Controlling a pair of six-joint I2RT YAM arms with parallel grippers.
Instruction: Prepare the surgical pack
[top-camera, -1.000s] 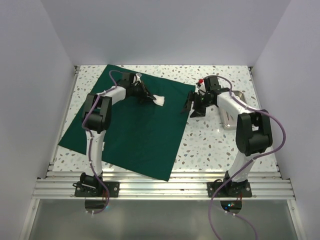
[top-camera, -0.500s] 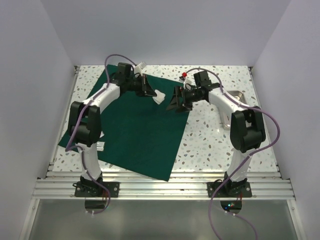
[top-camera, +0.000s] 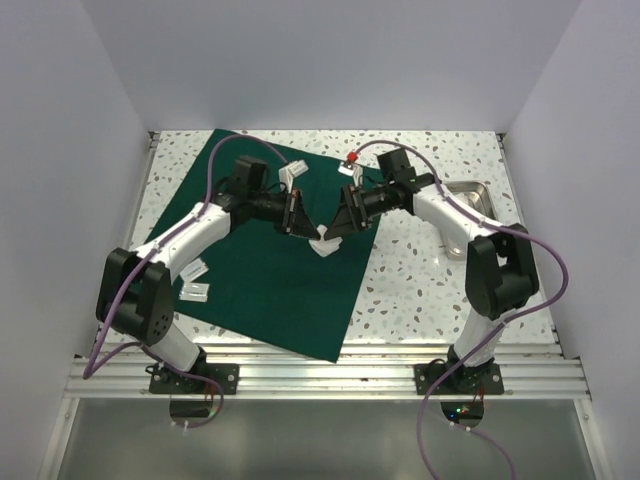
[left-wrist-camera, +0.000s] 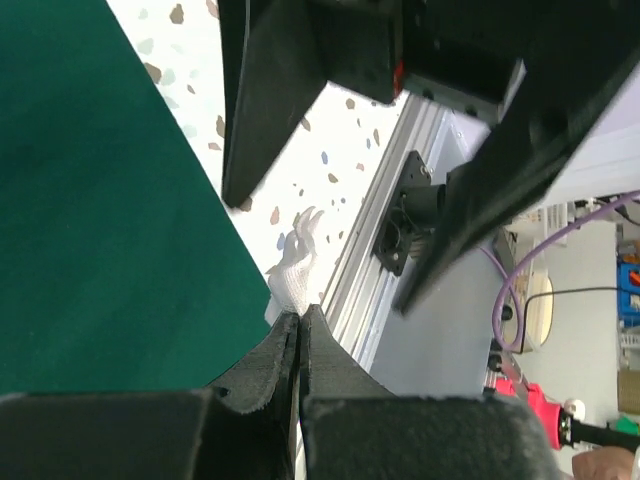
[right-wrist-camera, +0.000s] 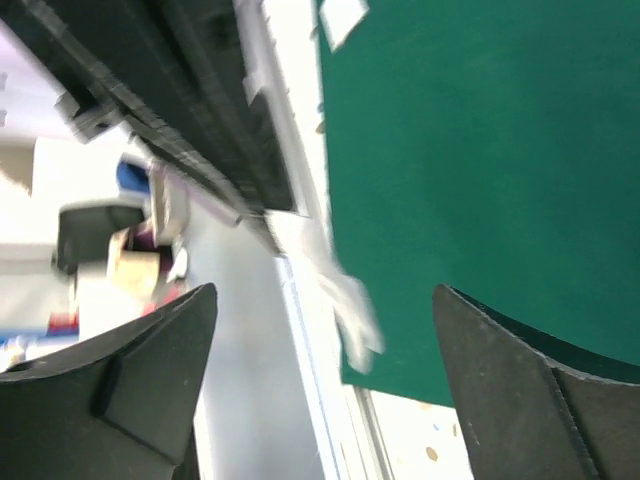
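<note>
The dark green cloth (top-camera: 270, 260) of the surgical pack lies flat on the table. My left gripper (top-camera: 308, 226) hangs above its right part, shut on a white gauze pad (top-camera: 325, 244) that dangles from the tips. In the left wrist view the gauze pad (left-wrist-camera: 294, 278) sticks out past the closed left gripper (left-wrist-camera: 301, 318). My right gripper (top-camera: 342, 220) faces it from the right, open, its fingers on either side of the gauze pad (right-wrist-camera: 352, 305). In its own view the right gripper (right-wrist-camera: 322, 292) holds nothing. The steel tray (top-camera: 468, 190) lies at the far right, partly under the right arm.
Two more gauze pads (top-camera: 195, 281) lie on the cloth's left part, near the left arm's elbow. The speckled tabletop (top-camera: 420, 280) shows right of the cloth. An aluminium rail (top-camera: 320, 375) runs along the near edge, and white walls close in three sides.
The left gripper has come toward the near side and the right one mostly to the left, and they have met over the cloth's right part. The left one brought the gauze with it. The right gripper's jaws have opened wider.
</note>
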